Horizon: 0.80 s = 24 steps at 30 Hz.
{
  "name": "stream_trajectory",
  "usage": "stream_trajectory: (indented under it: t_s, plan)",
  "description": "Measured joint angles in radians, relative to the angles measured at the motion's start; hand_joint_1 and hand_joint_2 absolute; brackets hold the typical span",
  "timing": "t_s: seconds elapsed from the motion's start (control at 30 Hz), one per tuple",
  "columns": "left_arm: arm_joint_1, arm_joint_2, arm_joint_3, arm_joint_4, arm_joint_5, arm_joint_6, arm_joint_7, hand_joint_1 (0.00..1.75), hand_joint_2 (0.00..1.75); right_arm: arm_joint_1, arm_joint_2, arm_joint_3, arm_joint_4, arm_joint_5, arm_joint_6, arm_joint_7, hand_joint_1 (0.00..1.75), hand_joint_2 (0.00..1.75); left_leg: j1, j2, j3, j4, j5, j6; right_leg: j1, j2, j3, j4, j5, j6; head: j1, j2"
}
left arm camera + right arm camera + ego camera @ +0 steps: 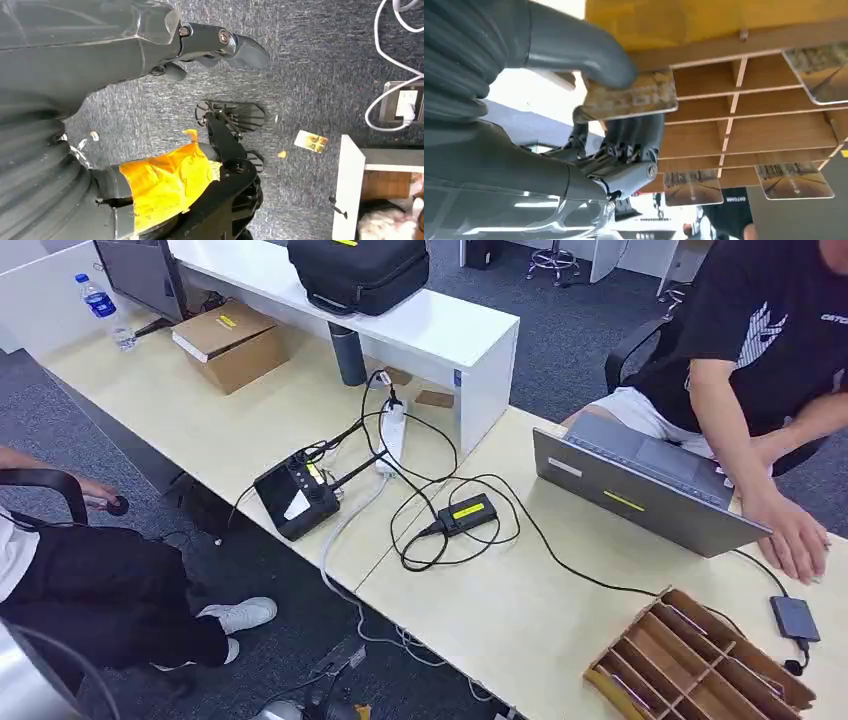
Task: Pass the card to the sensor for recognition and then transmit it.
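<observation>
While the right hand (614, 125) pinches a card (631, 95) between thick thumb and dark fingers, it sits right at the wooden card rack (749, 115), more cards poking from its slots. Left hand (220, 47) hangs above the carpet, fingers curled, holding nothing.

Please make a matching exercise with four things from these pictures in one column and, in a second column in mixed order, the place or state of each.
Things:
1. card
2. water bottle
3. laptop
4. cardboard box

Places or states:
A. open, a person's hand beside it
B. pinched by the right hand, in front of the wooden rack
C. closed, lying on the desk
D. upright at the desk's far corner

Pairs: 1-B, 2-D, 3-A, 4-C
</observation>
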Motion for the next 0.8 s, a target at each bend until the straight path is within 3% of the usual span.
stream_trajectory:
  t_s: [0.2, 0.47, 0.63, 0.8]
  plan:
    - [-0.007, 0.0, 0.0, 0.0, -0.01, -0.002, 0.003, 0.0, 1.75, -0.04, 0.025, 0.0, 0.082, 0.033, -0.042, 0.005, 1.75, 1.75, 0.0, -0.001, 0.002, 0.0, 0.0, 0.0, 0.0, 0.0, 0.003, 0.0, 0.0, 0.0, 0.0, 0.0]
    - [-0.018, -0.004, 0.0, 0.0, -0.018, -0.002, 0.003, 0.0, 1.75, -0.06, 0.054, -0.031, 0.114, 0.098, -0.135, -0.011, 1.75, 1.75, 0.0, 0.0, 0.002, 0.0, 0.0, 0.0, 0.0, 0.0, 0.003, 0.0, 0.001, 0.0, 0.0, 0.0]
    - [-0.026, -0.005, -0.001, 0.0, -0.019, -0.008, -0.006, 0.0, 1.75, -0.085, 0.06, -0.054, 0.058, 0.131, -0.17, -0.029, 1.75, 1.75, 0.0, 0.0, 0.002, 0.0, 0.0, 0.0, 0.0, 0.0, 0.003, 0.0, 0.001, 0.001, 0.0, 0.0]
    - [-0.049, -0.005, -0.007, 0.01, -0.01, -0.015, -0.028, 0.0, 1.75, -0.128, 0.068, -0.093, -0.022, 0.135, -0.177, -0.094, 1.75, 1.75, 0.0, 0.0, 0.002, 0.0, 0.001, 0.0, 0.0, 0.0, 0.003, 0.0, 0.001, 0.001, 0.0, 0.0]
